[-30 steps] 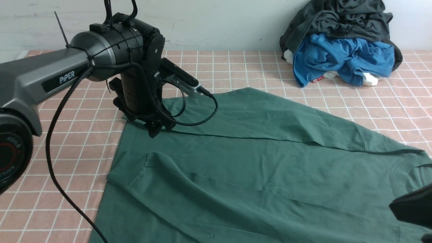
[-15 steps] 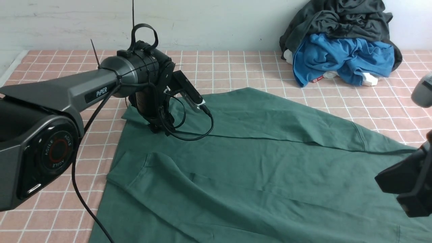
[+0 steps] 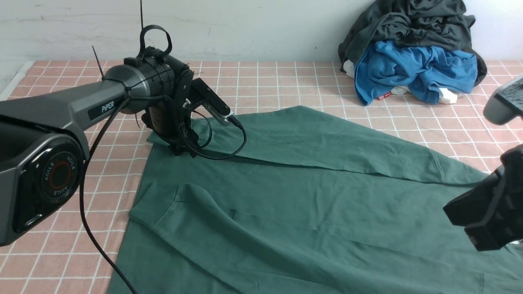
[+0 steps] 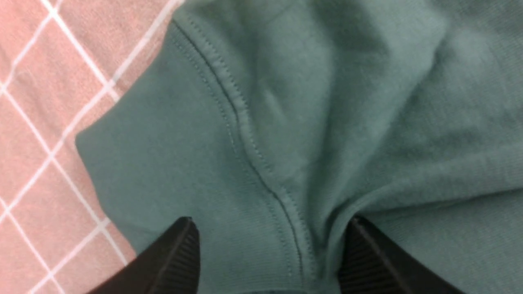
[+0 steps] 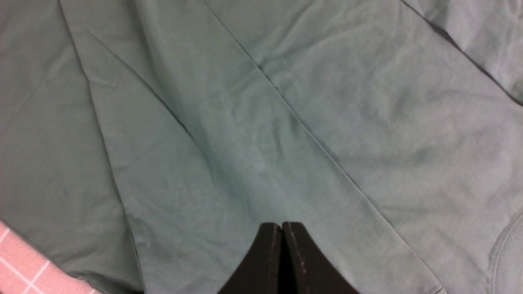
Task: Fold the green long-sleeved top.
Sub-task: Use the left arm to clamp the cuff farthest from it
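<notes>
We are seeing the left gripper (image 4: 270,228) with its two black fingers (image 4: 179,261) standing wide apart. They are touching the green long-sleeved top (image 3: 310,196), and the sleeve cuff (image 4: 163,163) with its stitched seam is lying between them. The cloth is bunching up a little beside one finger. The right gripper (image 5: 282,228) is hanging over the right side of the top with its fingers pressed tight together. It is holding nothing.

The top is lying spread out and is covering most of the near part of the pink checked table (image 3: 286,81). Past the top's far edge, on the right, a dark grey garment (image 3: 408,20) is leaning in a heap against the wall (image 3: 245,24). A blue garment (image 3: 416,69) is slumping below it. Both are sitting well apart from the top. A thin black cable (image 3: 81,196) is dangling from the left arm (image 3: 61,114) near the top's left edge.

The cuff is sitting at the top's far left corner. Bare table is showing just beside it, along the top's left edge and beyond its far edge.
</notes>
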